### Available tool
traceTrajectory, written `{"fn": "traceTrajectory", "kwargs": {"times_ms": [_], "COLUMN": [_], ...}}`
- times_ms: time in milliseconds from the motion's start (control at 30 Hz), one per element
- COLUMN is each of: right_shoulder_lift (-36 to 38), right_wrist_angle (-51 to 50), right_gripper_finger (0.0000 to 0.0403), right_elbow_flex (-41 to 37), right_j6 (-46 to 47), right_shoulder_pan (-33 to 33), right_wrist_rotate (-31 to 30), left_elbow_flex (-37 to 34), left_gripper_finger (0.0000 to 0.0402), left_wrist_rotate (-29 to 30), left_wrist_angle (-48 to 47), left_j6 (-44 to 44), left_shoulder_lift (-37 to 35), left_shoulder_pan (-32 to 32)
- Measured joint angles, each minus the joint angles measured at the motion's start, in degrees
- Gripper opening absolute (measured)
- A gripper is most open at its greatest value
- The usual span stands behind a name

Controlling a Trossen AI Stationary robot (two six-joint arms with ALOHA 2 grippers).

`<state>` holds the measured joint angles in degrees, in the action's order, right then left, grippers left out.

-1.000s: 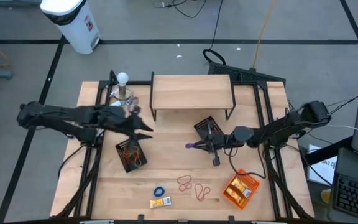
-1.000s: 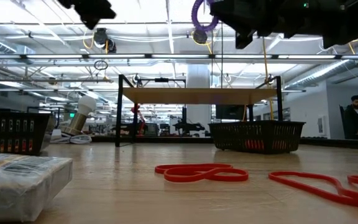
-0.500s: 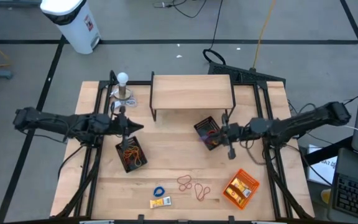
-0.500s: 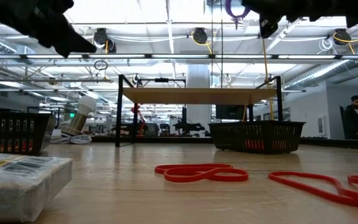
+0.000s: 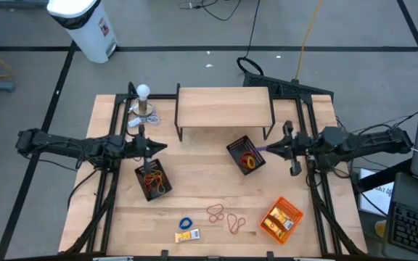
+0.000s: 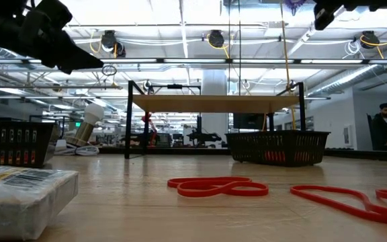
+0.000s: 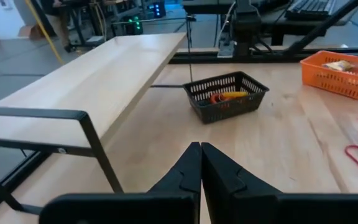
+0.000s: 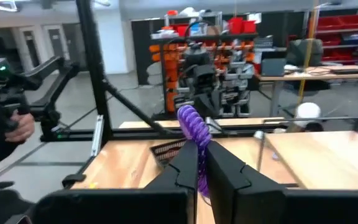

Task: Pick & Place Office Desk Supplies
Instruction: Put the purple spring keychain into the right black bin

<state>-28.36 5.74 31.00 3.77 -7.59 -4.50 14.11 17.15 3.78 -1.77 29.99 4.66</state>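
My right gripper (image 5: 268, 149) hovers just right of the right-hand black mesh tray (image 5: 246, 154), shut on a purple coiled band (image 8: 192, 121). The band also shows at the top of the low view (image 6: 291, 4). My left gripper (image 5: 162, 147) is shut and empty, above the table just beyond the left-hand mesh tray (image 5: 153, 180); its closed fingers (image 7: 201, 158) point across at the right tray. Red rubber-band loops (image 5: 225, 216), a blue loop (image 5: 186, 222) and a yellow-and-white packet (image 5: 188, 235) lie flat near the table's near edge. My right gripper pinches the purple band between its two fingers, which reach in level from the table's right. A coiled part of the band (image 8: 189, 116) sticks out past the fingertips (image 8: 219, 155). The band is lifted clear, well above the table.
An orange tray (image 5: 281, 220) holding packets sits at the near right. A wooden shelf on black legs (image 5: 223, 107) stands at the far middle, and a white-bulbed stand (image 5: 143, 101) at the far left. Both mesh trays hold bands. A person's bare hand (image 8: 5, 127) shows beyond the table.
My right gripper, still shut on the purple band, has swung from the table's middle toward the right and far edges, passing over the right mesh tray and rising. My left gripper has drawn back toward the left edge from above the left tray and dropped lower.
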Motion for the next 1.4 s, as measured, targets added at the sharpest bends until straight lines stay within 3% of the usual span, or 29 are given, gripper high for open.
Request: {"fn": "traceTrajectory", "kwargs": {"times_ms": [233, 467, 733, 967, 1167, 1400], "right_shoulder_lift": [10.0, 17.4, 22.8, 24.0, 18.4, -0.6], "right_wrist_angle": [-4.1, -4.7, -2.6, 0.6, 0.6, -8.4], "right_gripper_finger": [0.0005, 0.0005, 0.0005, 0.0005, 0.0005, 0.0006], "right_elbow_flex": [-1.4, -10.8, -20.3, -23.1, -17.4, -3.7], "right_j6": [-2.2, 0.8, 5.0, 6.2, 6.2, 7.6], "right_shoulder_pan": [0.0, 0.0, 0.0, 0.0, 0.0, 0.1], "right_wrist_rotate": [-6.2, -12.0, -12.3, -12.2, -13.4, -13.5], "left_elbow_flex": [0.0, 0.0, 0.0, 0.0, 0.0, 0.0], "left_gripper_finger": [0.0007, 0.0020, 0.0021, 0.0021, 0.0021, 0.0021], "left_wrist_rotate": [-0.1, -0.1, -0.1, -0.1, -0.1, -0.1], "left_wrist_angle": [-0.3, -0.2, -0.2, -0.2, -0.1, 1.7], "left_j6": [2.3, 2.3, 2.3, 2.3, 2.1, 1.3], "left_shoulder_lift": [-0.1, -0.1, -0.1, -0.1, -0.1, -0.1], "left_shoulder_pan": [-0.3, -0.3, -0.3, -0.3, -0.3, -0.3]}}
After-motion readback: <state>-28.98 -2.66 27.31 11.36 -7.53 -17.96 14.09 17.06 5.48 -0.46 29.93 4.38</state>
